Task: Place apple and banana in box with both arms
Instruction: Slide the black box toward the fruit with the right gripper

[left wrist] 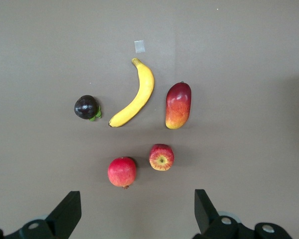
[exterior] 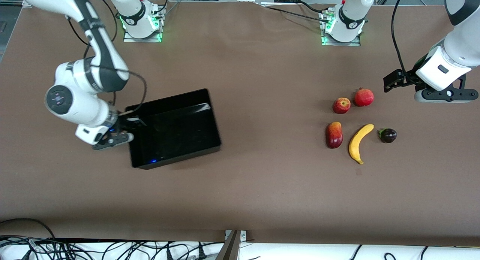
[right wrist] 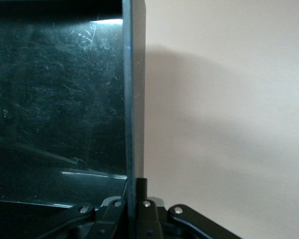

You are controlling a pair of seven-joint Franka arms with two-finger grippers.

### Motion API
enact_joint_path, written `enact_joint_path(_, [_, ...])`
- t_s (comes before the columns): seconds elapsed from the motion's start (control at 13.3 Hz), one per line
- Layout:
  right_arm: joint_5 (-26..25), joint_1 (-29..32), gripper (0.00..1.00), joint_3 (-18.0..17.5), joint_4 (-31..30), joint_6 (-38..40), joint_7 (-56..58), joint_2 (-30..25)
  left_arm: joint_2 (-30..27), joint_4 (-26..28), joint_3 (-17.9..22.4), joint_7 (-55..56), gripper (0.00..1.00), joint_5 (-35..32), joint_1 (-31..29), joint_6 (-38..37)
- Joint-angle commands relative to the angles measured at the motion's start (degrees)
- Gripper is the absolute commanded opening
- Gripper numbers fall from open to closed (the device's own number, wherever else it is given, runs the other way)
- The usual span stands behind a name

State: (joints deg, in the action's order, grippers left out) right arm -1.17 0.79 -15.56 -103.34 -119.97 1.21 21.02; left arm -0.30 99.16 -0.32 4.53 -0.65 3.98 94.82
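Care is due as the right gripper (exterior: 125, 130), clamped on the box (exterior: 195, 140) wall, carries it through the air toward the apple (exterior: 341, 105) and banana (exterior: 360, 143) while the left gripper (left wrist: 137, 214) waits spread above them.

No text, label, brand, number or sign can be read anywhere; the dark marks on the band of each arm's base (exterior: 135, 18) are too small to make out; the small pale tag (left wrist: 139, 47) on the table near the banana (left wrist: 135, 94) shows nothing legible.
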Motion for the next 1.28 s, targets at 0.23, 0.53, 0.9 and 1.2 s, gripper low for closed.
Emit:
enact_joint_path(0.23, [0.4, -18.3, 0.0, -0.4, 7.3, 1.5, -24.5, 3.2, 0.4, -1.3, 0.3, -0.1, 1.0, -0.6, 0.7, -1.1])
enact_joint_path(0.53, [-0.1, -29.9, 0.0, 1.2, 16.9, 0.9, -39.1, 12.1, 0.3, -1.3, 0.3, -0.1, 1.0, -0.5, 0.7, -1.1])
enact_joint_path(0.9, [0.0, -41.1, 0.0, 6.7, 27.0, -0.8, -50.2, 21.7, 0.7, -1.2, 0.3, -0.1, 1.0, -0.4, 0.9, -1.8])
enact_joint_path(1.2, [0.1, -41.7, 0.0, 6.9, 27.6, -6.5, -51.3, 24.9, 2.8, -0.8, -1.3, -0.2, 1.0, -0.3, 1.6, -6.8])
